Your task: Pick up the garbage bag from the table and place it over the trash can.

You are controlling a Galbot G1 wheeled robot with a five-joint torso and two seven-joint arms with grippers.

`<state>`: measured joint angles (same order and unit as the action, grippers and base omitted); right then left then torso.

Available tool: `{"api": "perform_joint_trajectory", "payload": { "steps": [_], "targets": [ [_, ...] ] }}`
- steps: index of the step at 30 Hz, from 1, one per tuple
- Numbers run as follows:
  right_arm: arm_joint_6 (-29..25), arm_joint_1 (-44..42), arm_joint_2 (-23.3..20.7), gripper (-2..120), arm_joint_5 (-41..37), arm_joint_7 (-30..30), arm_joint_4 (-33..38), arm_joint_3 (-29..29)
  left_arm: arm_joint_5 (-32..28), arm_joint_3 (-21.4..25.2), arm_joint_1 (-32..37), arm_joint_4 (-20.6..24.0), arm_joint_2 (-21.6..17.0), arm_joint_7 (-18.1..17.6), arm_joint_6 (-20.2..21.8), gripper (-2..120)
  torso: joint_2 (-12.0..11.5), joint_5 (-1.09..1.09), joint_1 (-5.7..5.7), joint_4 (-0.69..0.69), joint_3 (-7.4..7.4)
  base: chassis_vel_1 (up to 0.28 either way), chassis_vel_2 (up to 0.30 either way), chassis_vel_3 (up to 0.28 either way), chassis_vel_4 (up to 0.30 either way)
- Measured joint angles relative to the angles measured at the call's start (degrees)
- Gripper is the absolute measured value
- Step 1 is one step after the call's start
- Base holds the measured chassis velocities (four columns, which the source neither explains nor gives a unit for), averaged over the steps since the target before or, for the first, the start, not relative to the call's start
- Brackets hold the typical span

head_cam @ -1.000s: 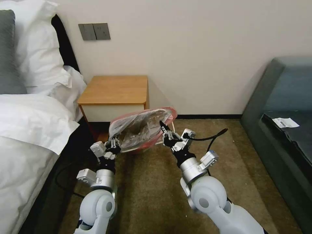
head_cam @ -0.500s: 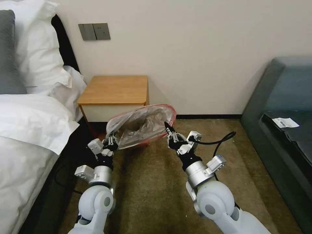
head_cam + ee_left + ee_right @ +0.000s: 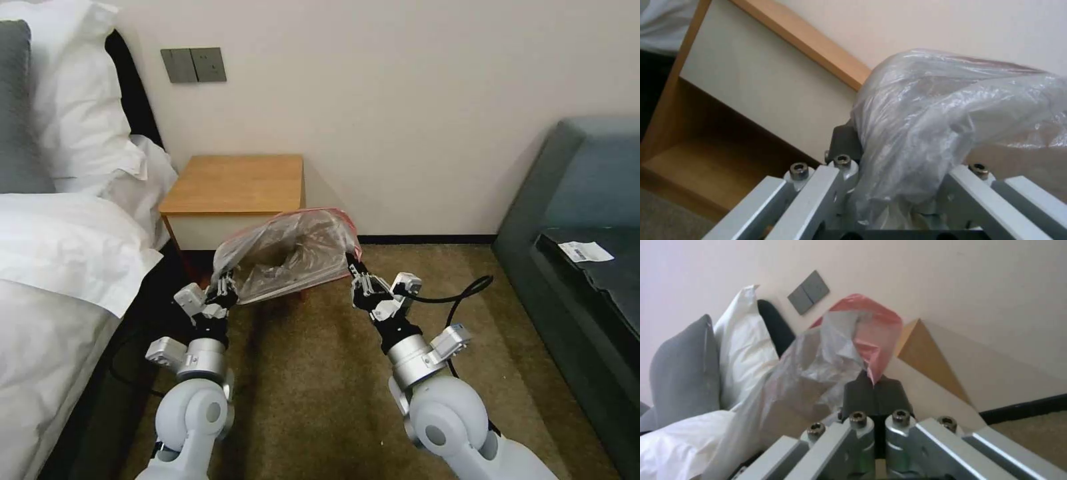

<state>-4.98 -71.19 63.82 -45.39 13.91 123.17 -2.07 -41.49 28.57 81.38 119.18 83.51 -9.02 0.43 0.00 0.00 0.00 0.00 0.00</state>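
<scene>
While both grippers pinch garbage bag — right wrist: red rim.

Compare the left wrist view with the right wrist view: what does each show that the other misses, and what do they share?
Left wrist view alone: the nightstand's white front panel and low shelf, with the left pincer shut on a bunched fold of the garbage bag.

Right wrist view alone: the bag's red band, the grey wall switch plates, the white pillow and grey pillow, with the right pincer shut on the rim.

Both: the bag, the nightstand and the cream wall.
</scene>
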Motion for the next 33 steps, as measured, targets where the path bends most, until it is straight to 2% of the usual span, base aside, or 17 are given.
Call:
{"api": "perform_joint_trajectory", "payload": {
  "steps": [11,19,33],
  "targets": [
    [-1.86,1.28,0.53,0,3.06,-0.94,-4.44,-1.47,-4.06,-0.85,5.65,6.47,-0.49,-0.47,3.18,11,0.00,0.00,0.00,0.00,0.00,0.000,0.000,0.000,0.000],
    [-2.82,1.51,0.86,0,4.29,-1.32,-7.22,-1.98,-5.56,-1.40,9.45,10.37,-0.18,-0.72,3.87,11,0.00,0.00,0.00,0.00,0.00,0.000,0.000,0.000,0.000],
    [-4.33,2.67,1.48,0,6.68,-1.51,-13.01,-2.57,-7.48,-2.14,11.86,15.07,-0.08,-2.00,4.71,11,0.00,0.00,0.00,0.00,0.00,0.000,0.000,0.000,0.000]
  ]
}}
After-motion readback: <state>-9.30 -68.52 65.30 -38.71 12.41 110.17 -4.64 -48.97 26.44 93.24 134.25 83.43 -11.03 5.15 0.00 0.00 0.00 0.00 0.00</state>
